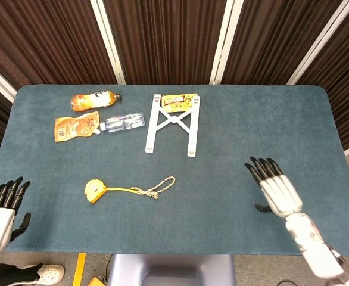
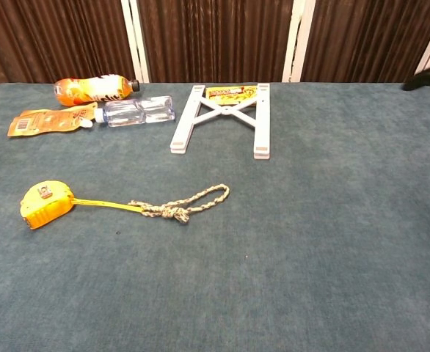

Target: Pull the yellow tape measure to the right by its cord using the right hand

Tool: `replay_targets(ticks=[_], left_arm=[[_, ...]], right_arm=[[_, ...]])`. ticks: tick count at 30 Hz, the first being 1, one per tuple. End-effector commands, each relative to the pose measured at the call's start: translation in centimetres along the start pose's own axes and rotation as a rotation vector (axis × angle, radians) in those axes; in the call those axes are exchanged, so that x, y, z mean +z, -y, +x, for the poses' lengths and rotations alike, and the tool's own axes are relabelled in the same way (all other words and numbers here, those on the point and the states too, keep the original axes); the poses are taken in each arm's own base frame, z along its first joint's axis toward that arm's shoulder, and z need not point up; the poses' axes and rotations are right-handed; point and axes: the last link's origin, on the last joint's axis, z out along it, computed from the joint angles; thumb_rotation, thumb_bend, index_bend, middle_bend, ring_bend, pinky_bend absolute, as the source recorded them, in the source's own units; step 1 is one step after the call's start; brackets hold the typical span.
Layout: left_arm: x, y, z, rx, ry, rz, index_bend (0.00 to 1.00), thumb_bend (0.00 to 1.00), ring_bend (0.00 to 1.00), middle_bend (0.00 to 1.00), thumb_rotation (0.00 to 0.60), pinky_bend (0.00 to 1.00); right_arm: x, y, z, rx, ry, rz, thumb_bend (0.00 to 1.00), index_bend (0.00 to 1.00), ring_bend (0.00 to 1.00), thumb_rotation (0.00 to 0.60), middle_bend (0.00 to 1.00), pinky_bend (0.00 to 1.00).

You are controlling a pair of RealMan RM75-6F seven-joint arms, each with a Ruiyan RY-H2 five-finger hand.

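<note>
Yellow tape measure [image 1: 93,190] lies on the blue-green table [image 1: 252,119] in the near-left part, with its body at the left end and a short length of yellow blade running out to the right, where it is tied to a braided cord [image 1: 161,186] that ends in a loop. The long axis of the whole thing goes almost left to right, and the cord end climbs a little away from the robot, so the loop points to the right and slightly toward the far side. The right hand [image 1: 276,187] hovers above the table well apart from the loop, on its right, with the fingers spread and nothing in them. The left hand [image 1: 0,210] is at the near-left edge, also with fingers apart and empty. In my judgement the step in hand is the reach to the cord. To do it well, the right hand should come to the loop from the right side and low, and pinch the loop or the knot [image 2: 172,213], not the thin blade. Then the pull should go along the same line as the blade, slow and flat over the cloth, because a pull across this line would probably turn the body around instead of dragging it.
</note>
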Motion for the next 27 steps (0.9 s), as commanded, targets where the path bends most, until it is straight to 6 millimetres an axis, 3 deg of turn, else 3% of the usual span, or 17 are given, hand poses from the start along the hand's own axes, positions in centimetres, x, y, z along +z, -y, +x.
replay_targets(ticks=[1,14,22,27], left_arm=[[0.0,-0.1,-0.1,0.004,0.004,-0.001,0.03,0.46,0.00,0.00,0.600,0.11],[0.0,0.0,-0.1,0.008,0.005,0.007,0.03,0.46,0.00,0.00,0.600,0.12],[-0.1,0.2,0.3,-0.005,-0.006,0.008,0.03,0.46,0.00,0.00,0.600,0.12],[0.0,0.6,0.5,-0.013,-0.012,0.021,0.03,0.46,0.00,0.00,0.600,0.12]], right_arm=[[4.2,3.7,0.5,-0.026,0.032,0.071,0.07,0.17,0.02,0.600,0.04,0.00],[11.4,12.0,-2.8,0.020,0.122,0.170,0.12,0.25,0.02,0.600,0.06,0.00],[14.5,14.3,-3.5,0.056,0.124,0.160,0.20,0.31,0.02,0.600,0.06,0.00],[15.9,15.0,-4.0,0.069,0.123,0.155,0.30,0.36,0.02,0.600,0.07,0.00]])
